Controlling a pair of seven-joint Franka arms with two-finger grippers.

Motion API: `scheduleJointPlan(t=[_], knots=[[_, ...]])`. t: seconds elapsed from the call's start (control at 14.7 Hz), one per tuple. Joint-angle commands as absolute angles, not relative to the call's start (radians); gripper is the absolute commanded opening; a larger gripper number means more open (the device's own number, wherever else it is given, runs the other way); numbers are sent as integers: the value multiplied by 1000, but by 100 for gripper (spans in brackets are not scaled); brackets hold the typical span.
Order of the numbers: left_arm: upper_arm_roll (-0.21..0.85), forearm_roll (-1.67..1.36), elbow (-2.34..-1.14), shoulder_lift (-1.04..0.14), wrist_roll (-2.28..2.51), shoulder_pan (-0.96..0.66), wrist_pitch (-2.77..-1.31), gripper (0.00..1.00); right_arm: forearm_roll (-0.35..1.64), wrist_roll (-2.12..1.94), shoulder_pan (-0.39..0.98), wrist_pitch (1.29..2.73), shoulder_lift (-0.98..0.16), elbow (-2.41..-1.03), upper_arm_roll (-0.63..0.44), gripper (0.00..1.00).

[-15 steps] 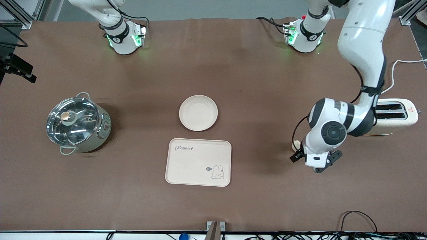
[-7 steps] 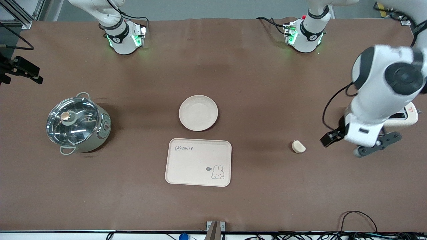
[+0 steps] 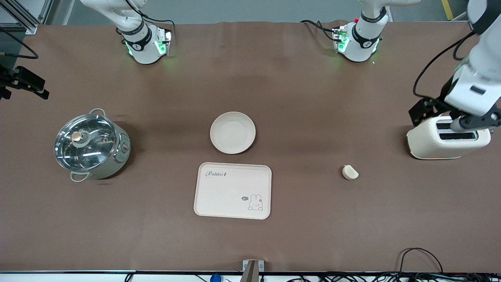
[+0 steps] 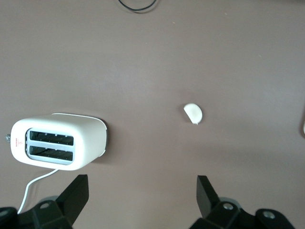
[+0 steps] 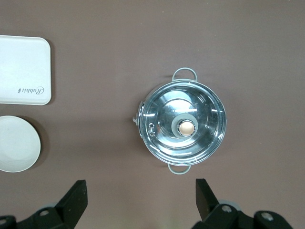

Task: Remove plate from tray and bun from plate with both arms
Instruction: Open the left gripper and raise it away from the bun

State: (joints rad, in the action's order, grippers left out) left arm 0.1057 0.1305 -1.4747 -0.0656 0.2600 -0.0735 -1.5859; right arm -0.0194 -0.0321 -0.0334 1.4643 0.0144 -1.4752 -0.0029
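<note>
The plate [image 3: 233, 132] lies on the table's middle, empty, just farther from the front camera than the rabbit-print tray [image 3: 233, 190]. It also shows in the right wrist view [image 5: 16, 143]. The bun [image 3: 350, 172] lies alone on the cloth toward the left arm's end, and it shows in the left wrist view too [image 4: 193, 113]. My left gripper [image 3: 446, 117] hangs high over the toaster, open and empty, as its own wrist view [image 4: 142, 195] shows. My right gripper [image 5: 140, 200] is open and empty, high over the table beside the pot.
A cream toaster [image 3: 448, 138] stands at the left arm's end, its white cord trailing off. A steel pot with a glass lid [image 3: 92, 147] stands at the right arm's end. The tray also shows in the right wrist view [image 5: 24, 70].
My left gripper has risen from just above the bun and swung toward the toaster. The bun stays where it was. The right arm has barely moved.
</note>
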Motion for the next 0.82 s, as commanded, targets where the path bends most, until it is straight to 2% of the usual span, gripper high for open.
scheduleJointPlan(t=[0.0,0.41,0.75], knots=[[106,91,-1538,12,183,-48,-1565,100,-3,-34,-40,1470,28,-1482,0,100],[107,-9,-1715,181,94,17,-1565,100,-2,-35,-35,1488,28,-1479,2,100],[117,-3,-1663,150,84,5,-1528,100,-2,-37,-34,1489,28,-1477,2,100]])
